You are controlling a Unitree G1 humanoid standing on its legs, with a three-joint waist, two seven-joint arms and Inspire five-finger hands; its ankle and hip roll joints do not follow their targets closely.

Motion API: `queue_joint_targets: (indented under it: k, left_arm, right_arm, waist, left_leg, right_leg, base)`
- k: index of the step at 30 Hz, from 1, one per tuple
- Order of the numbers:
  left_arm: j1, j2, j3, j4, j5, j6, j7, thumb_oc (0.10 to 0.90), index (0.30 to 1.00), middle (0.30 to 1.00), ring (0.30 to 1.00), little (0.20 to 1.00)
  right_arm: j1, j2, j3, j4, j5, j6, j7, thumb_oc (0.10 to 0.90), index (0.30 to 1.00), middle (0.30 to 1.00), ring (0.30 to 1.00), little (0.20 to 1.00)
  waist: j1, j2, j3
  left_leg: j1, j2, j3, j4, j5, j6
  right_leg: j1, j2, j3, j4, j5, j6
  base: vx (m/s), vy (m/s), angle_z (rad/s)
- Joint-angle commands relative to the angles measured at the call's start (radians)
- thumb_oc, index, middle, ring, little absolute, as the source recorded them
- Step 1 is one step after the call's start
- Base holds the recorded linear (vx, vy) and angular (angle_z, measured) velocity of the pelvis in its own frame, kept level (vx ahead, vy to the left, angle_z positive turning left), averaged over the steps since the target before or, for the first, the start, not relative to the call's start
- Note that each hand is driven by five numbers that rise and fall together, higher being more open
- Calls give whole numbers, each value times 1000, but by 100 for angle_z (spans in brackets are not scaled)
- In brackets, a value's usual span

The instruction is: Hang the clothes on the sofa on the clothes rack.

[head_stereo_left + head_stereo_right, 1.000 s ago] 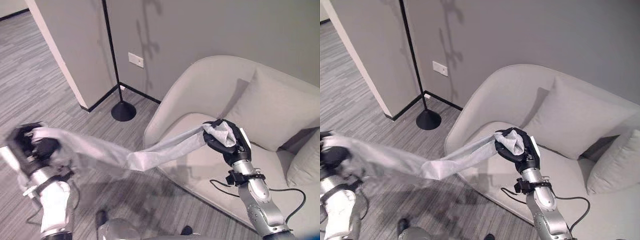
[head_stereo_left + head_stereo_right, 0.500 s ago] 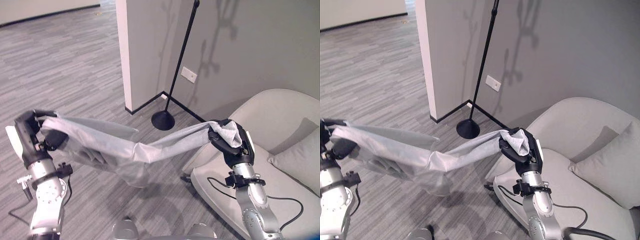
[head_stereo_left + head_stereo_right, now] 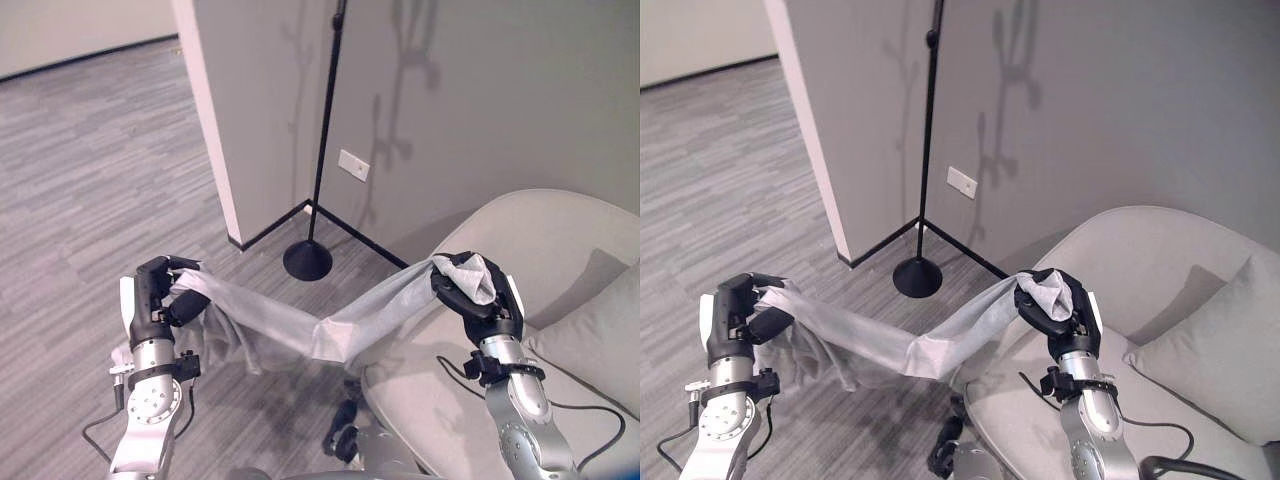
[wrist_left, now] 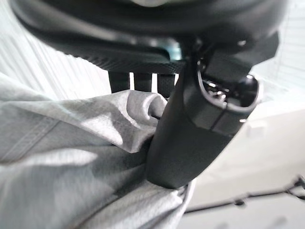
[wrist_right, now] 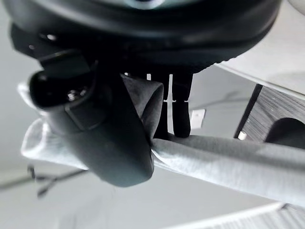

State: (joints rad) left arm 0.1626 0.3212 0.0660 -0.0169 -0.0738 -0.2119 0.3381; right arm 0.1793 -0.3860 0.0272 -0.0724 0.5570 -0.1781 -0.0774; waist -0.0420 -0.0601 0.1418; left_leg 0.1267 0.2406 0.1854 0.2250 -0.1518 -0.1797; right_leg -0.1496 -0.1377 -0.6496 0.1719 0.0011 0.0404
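Item: grey garment [image 3: 300, 335], off the sofa [image 3: 560, 260] and carried in the air between both hands, sagging in the middle above the floor [image 3: 90, 180].

Step in hand (judged): transport. The garment is lifted and spread; hanging is not yet done.

Left hand [image 3: 155, 295]: fingers curled round one end of the garment, cloth bunched between thumb and fingers [image 4: 143, 81] as the left wrist view shows, with loose folds drooping just below the hand.

Right hand [image 3: 470, 290]: fingers closed on the other end, a wad of cloth showing above the palm; in the right wrist view the fabric runs taut out from under the thumb. This hand sits over the sofa's front edge.

Clothes rack: a black pole [image 3: 325, 130] on a round base [image 3: 307, 260] stands by the wall corner, beyond the garment and apart from it. Its top is out of sight.

Next move (judged): bring the garment up to the pole and raise it high enough to drape over a hook or arm, keeping both holds firm until the cloth catches.
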Motion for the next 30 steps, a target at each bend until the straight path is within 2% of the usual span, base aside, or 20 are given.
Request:
queue_joint_targets:
  k: [1, 2, 3, 6, 8, 9, 10, 11, 12, 13, 14, 15, 16, 18, 21, 22, 26, 28, 29, 30]
  left_arm:
    - [-60, 89, 45, -170, -23, -158, 35, 400, 300, 300, 300, 300]
    - [-53, 86, 53, -171, -37, -159, 46, 400, 300, 300, 300, 300]
    - [-50, 84, 58, -171, -41, -156, 49, 400, 300, 300, 300, 300]
    - [-30, 75, 66, -178, -44, -151, 32, 400, 300, 300, 300, 300]
    - [-35, 69, 60, -178, -50, -149, 28, 400, 300, 300, 300, 300]
    - [-36, 69, 60, -177, -50, -149, 28, 400, 300, 300, 300, 300]
    - [-37, 66, 57, -175, -52, -149, 28, 400, 300, 300, 300, 300]
    - [-44, 63, 53, -176, -54, -152, 27, 400, 300, 300, 300, 300]
    - [-45, 62, 53, -175, -54, -152, 26, 400, 300, 300, 300, 300]
    - [-53, 61, 51, -176, -55, -153, 27, 400, 300, 300, 300, 300]
    - [-58, 64, 50, -175, -51, -153, 30, 400, 300, 300, 300, 300]
    - [-74, 71, 41, -168, -39, -158, 45, 400, 300, 300, 300, 300]
    - [-76, 71, 40, -166, -39, -158, 46, 400, 300, 300, 300, 300]
    - [-101, 76, 20, -140, -38, -169, 58, 400, 300, 300, 300, 300]
    - [-105, 87, 3, -141, -39, -175, 52, 400, 300, 300, 300, 300]
    - [-121, 102, -20, -134, -28, -172, 43, 400, 300, 300, 300, 300]
    - [-145, 116, -63, -116, -2, -168, 29, 400, 300, 300, 300, 300]
    - [-165, 180, -89, -110, 61, -145, 39, 400, 300, 300, 300, 300]
    - [-166, 181, -89, -111, 61, -145, 39, 400, 300, 300, 300, 300]
    - [-149, 199, -72, -115, 72, -133, 57, 400, 300, 300, 300, 300]
  right_arm:
    - [-105, -47, -17, -54, -10, -118, 6, 400, 300, 300, 300, 300]
    - [-115, -55, -5, -57, -10, -115, 5, 400, 300, 300, 300, 300]
    - [-121, -61, 0, -56, -8, -114, 6, 400, 300, 300, 300, 300]
    - [-126, -69, 8, -66, -3, -113, 17, 400, 300, 300, 300, 300]
    - [-123, -80, 13, -70, -7, -112, 30, 400, 300, 300, 300, 300]
    - [-123, -81, 13, -70, -7, -112, 31, 400, 300, 300, 300, 300]
    - [-117, -83, 15, -67, -9, -108, 34, 400, 300, 300, 300, 300]
    - [-116, -88, 18, -66, -8, -108, 38, 400, 300, 300, 300, 300]
    - [-116, -89, 17, -66, -8, -108, 38, 400, 300, 300, 300, 300]
    - [-118, -91, 19, -69, -6, -111, 39, 400, 300, 300, 300, 300]
    - [-121, -93, 21, -75, -4, -114, 40, 400, 300, 300, 300, 300]
    - [-126, -102, 24, -82, -8, -119, 38, 400, 300, 300, 300, 300]
    - [-127, -103, 23, -82, -8, -119, 38, 400, 300, 300, 300, 300]
    - [-148, -116, 42, -64, -21, -119, 33, 400, 300, 300, 300, 300]
    - [-150, -114, 54, -57, -24, -110, 39, 400, 300, 300, 300, 300]
    - [-143, -103, 53, -53, -32, -102, 46, 400, 300, 300, 300, 300]
    - [-110, -87, 30, -55, -49, -85, 51, 400, 300, 300, 300, 300]
    - [-81, -37, 27, -44, -80, -67, 39, 400, 300, 300, 300, 300]
    - [-82, -36, 28, -44, -81, -67, 39, 400, 300, 300, 300, 300]
    - [-99, -17, 53, -24, -106, -53, 31, 400, 300, 300, 300, 300]
  waist:
    - [27, -30, -78]
    - [31, -45, -69]
    - [30, -49, -68]
    - [46, -49, -60]
    - [59, -47, -54]
    - [57, -47, -56]
    - [60, -42, -52]
    - [69, -26, -40]
    - [69, -25, -40]
    - [75, -15, -30]
    - [79, -11, -26]
    - [87, 2, -11]
    - [87, 4, -10]
    - [90, 17, -5]
    - [89, 19, -15]
    - [82, 17, -24]
    - [71, 0, -33]
    - [60, -41, -39]
    - [60, -46, -41]
    - [64, -45, -43]
  left_leg:
    - [-68, -68, 137, 283, 55, -16]
    - [-102, 37, 219, 364, 81, -15]
    - [-95, 97, 272, 353, 78, 1]
    - [-87, 121, 318, 260, 49, 38]
    - [-150, 101, 256, 132, 40, 43]
    - [-152, 99, 255, 127, 43, 43]
    - [-170, 105, 232, 84, 68, 36]
    - [-207, 134, 182, -21, 160, 14]
    - [-203, 134, 181, -33, 171, 11]
    - [-211, 153, 156, -105, 235, -3]
    - [-222, 166, 125, -152, 257, -4]
    - [-224, 183, 47, -243, 308, -13]
    - [-221, 184, 47, -249, 312, -13]
    - [-218, 210, -79, -239, 329, -48]
    - [-224, 207, -126, -191, 304, -45]
    - [-227, 185, -153, -147, 253, -36]
    - [-237, 142, -133, -110, 190, -11]
    - [-222, 14, -81, -114, 142, 78]
    - [-223, 8, -79, -118, 147, 82]
    - [-182, -41, -32, -148, 134, 126]
  right_leg:
    - [169, 12, -3, -221, 37, 35]
    - [194, 21, -14, -241, 13, 21]
    - [202, 20, -21, -244, 6, 23]
    - [213, 7, -6, -244, 0, 28]
    - [214, -15, 26, -244, -13, 35]
    - [212, -17, 25, -243, -14, 34]
    - [215, -19, 36, -238, -21, 33]
    - [238, -19, 63, -232, -41, 36]
    - [238, -17, 62, -230, -44, 34]
    - [252, -14, 77, -222, -61, 33]
    - [263, -14, 99, -215, -74, 36]
    - [271, -19, 139, -181, -92, 39]
    - [270, -19, 139, -178, -93, 39]
    - [283, -38, 211, -132, -113, 62]
    - [273, -61, 238, -84, -118, 79]
    - [269, -93, 259, -37, -125, 97]
    - [270, -149, 268, 7, -113, 122]
    - [220, -244, 300, 132, 23, 140]
    - [216, -249, 302, 130, 28, 142]
    - [177, -291, 281, 235, 83, 141]
  base:
    - [66, -83, -13]
    - [106, -54, -23]
    - [75, -23, -35]
    - [75, 139, -9]
    - [84, 208, 9]
    - [78, 201, 5]
    - [130, 250, -3]
    - [127, 238, -13]
    - [163, 268, -35]
    - [151, 195, -49]
    - [243, 436, -45]
    - [173, 335, -31]
    - [170, 362, -15]
    - [227, 433, -51]
    - [189, 434, -52]
    - [189, 484, -33]
    - [124, 492, -41]
    - [109, 721, 2]
    - [121, 724, 19]
    - [53, 409, 7]
